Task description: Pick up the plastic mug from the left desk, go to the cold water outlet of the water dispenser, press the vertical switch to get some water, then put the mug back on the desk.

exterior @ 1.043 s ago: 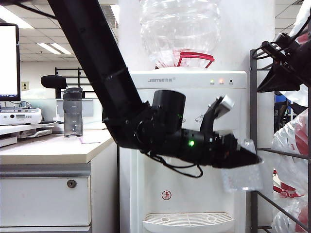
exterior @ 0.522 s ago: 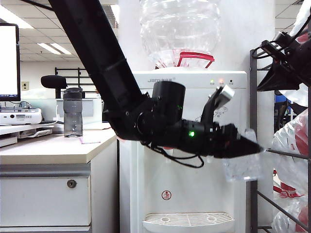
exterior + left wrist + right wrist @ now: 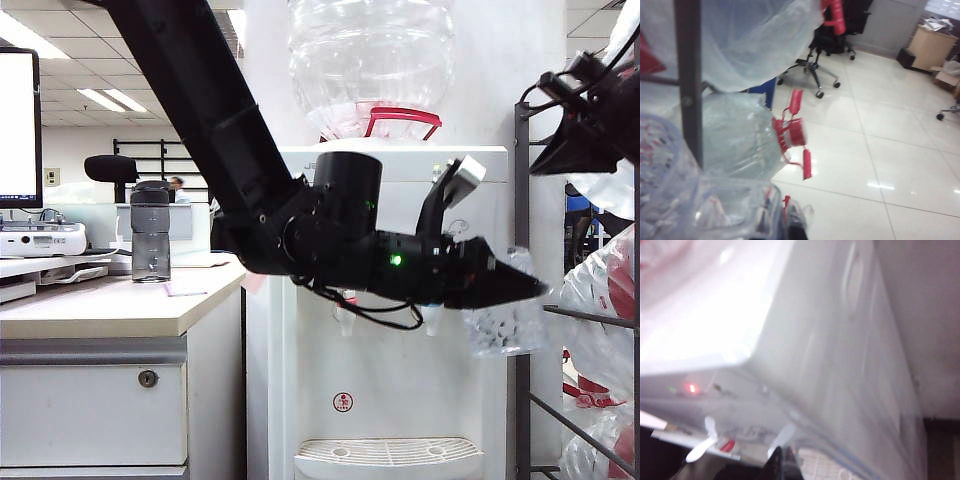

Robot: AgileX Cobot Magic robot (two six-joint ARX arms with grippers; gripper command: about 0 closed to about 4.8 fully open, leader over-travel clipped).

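Rising slightly since a second ago, the left gripper (image 3: 535, 291), pinching the clear dimpled plastic mug (image 3: 503, 325), sits at six o'clock from the closed right gripper (image 3: 545, 80), still off the taps.

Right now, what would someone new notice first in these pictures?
The big black left arm crossing the exterior view, its left gripper shut on the clear mug in front of the white water dispenser, right of its taps. Next, the dispenser's upturned bottle at top centre. The right gripper is shut, near the dispenser's upper corner.
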